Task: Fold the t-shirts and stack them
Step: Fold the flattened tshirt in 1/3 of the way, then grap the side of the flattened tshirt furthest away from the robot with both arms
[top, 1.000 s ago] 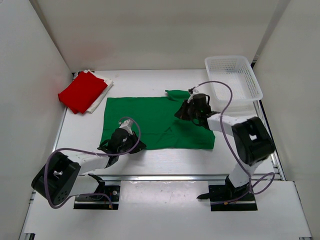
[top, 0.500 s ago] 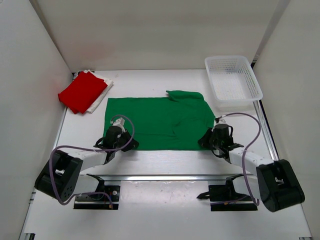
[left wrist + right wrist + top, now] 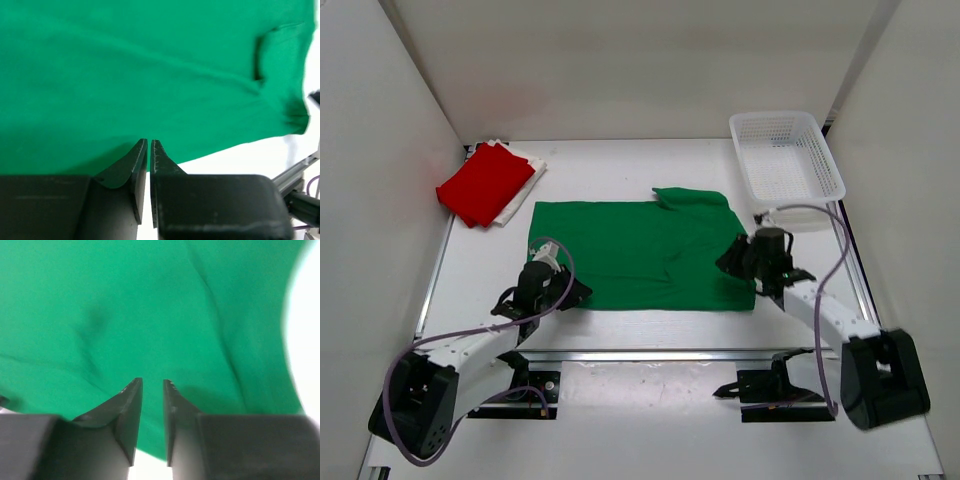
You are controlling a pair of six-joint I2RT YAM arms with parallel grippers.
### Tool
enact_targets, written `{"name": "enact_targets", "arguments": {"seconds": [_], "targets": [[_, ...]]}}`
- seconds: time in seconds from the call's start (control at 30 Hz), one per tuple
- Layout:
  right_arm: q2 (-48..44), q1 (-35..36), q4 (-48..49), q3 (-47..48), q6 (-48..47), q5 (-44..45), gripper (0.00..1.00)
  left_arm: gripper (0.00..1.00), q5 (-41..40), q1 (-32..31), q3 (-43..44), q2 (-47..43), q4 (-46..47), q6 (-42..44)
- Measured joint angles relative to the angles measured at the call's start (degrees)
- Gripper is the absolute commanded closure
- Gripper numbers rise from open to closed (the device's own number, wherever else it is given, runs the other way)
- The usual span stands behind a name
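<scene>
The green t-shirt (image 3: 640, 255) lies spread flat in the middle of the table, with a bunched sleeve (image 3: 685, 195) at its far edge. My left gripper (image 3: 570, 293) hovers at the shirt's near left corner; its jaws stand a thin slit apart with nothing between them (image 3: 149, 141). My right gripper (image 3: 730, 262) is over the near right part of the green cloth (image 3: 150, 305), open and empty (image 3: 152, 381). The folded red t-shirt (image 3: 485, 185) rests on the folded white t-shirt (image 3: 527, 180) at the far left.
A white plastic lattice basket (image 3: 787, 158) stands at the far right, just beyond the right arm. White walls close in the table on the left, back and right. A metal rail (image 3: 650, 352) runs along the near edge.
The right gripper came from the shirt's far right part to its near right edge, and the shirt now lies flatter and nearer the front. The right gripper's jaws have parted off the cloth.
</scene>
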Motion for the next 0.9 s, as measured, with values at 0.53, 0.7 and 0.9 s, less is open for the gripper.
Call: {"name": "enact_targets", "arguments": {"seconds": [0.53, 0.7, 0.9], "targets": [[64.08, -1.25, -3.72, 72.43, -16.22, -0.94, 0.53, 0.82, 1.88, -5.99, 5.07, 14.1, 9.03, -1.36], [72.13, -0.74, -13.6, 81.64, -20.17, -0.09, 0.47, 0.82, 2.36, -5.51, 5.27, 16.02, 10.78, -1.36], [72.85, 0.02, -18.8, 84.0, -22.43, -0.22, 0.97, 0.83, 2.56, -5.09, 5.55, 16.96, 11.89, -1.53]]}}
